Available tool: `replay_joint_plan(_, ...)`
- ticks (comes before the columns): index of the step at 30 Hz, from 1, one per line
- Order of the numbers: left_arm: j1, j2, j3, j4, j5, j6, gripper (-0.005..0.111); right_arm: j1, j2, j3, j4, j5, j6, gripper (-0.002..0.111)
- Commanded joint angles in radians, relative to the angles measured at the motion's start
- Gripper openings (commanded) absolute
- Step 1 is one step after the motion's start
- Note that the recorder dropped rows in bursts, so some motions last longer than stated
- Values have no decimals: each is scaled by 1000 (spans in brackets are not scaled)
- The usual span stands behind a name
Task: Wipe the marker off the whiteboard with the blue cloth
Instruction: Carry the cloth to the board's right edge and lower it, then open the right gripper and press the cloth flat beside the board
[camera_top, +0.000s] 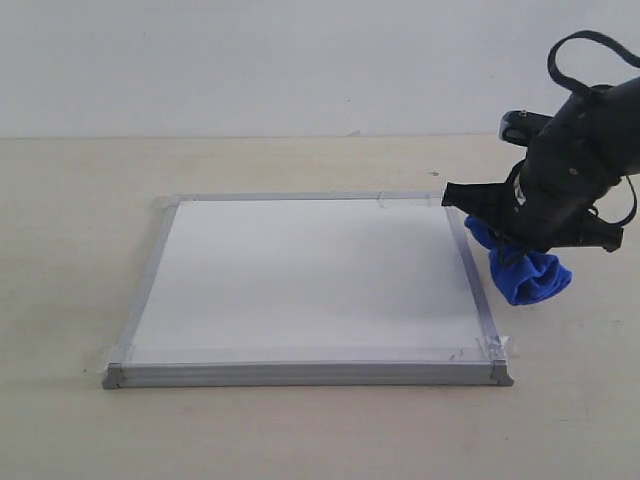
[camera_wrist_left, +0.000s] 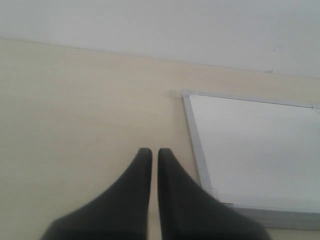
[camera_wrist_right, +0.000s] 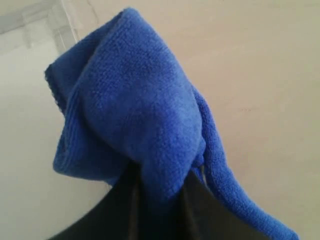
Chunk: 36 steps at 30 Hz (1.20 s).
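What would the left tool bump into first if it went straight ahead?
Probably just the bare table, then the wall far behind. The left tool points beside the whiteboard, not at it, though depth is hard to judge.

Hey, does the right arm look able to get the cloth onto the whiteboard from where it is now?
Probably yes. The right gripper holds the cloth just beside the whiteboard, nothing visible stands between them, and the left gripper sits beyond the opposite edge.

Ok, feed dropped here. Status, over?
Right gripper shut on blue cloth, beside whiteboard right edge. Left gripper shut, empty. No marker visible; nothing blocking.
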Motion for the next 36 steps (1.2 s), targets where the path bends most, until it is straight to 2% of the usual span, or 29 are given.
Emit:
replay_joint_plan(1,1,-3,3,-3,-7,-9,4,-8,17,5,-56,-32,56,0)
replay_joint_plan(5,1,-3,3,-3,-7,-9,4,-8,37,5,-117,-21,108,0)
replay_joint_plan(18,1,-3,3,-3,-7,-9,4,-8,84,5,-125,-41,112,0)
replay_joint_plan(21,1,-3,3,-3,-7,-9,4,-8,86,5,-125,-72,108,4)
replay_joint_plan(24,1,-3,3,-3,-7,-9,4,-8,86,5,-125,-88,108,21)
replay_joint_plan(29,1,-3,3,-3,-7,-9,4,-8,86,5,-127,-94,89,74)
replay_joint_plan(30,1,-3,3,-3,-7,-9,4,-8,86,5,-127,-97,76,80)
replay_joint_plan(32,1,-3,3,-3,-7,-9,4,-8,86,5,-127,-100,64,87)
replay_joint_plan(36,1,-3,3,-3,-7,-9,4,-8,70,5,-127,-100,45,86)
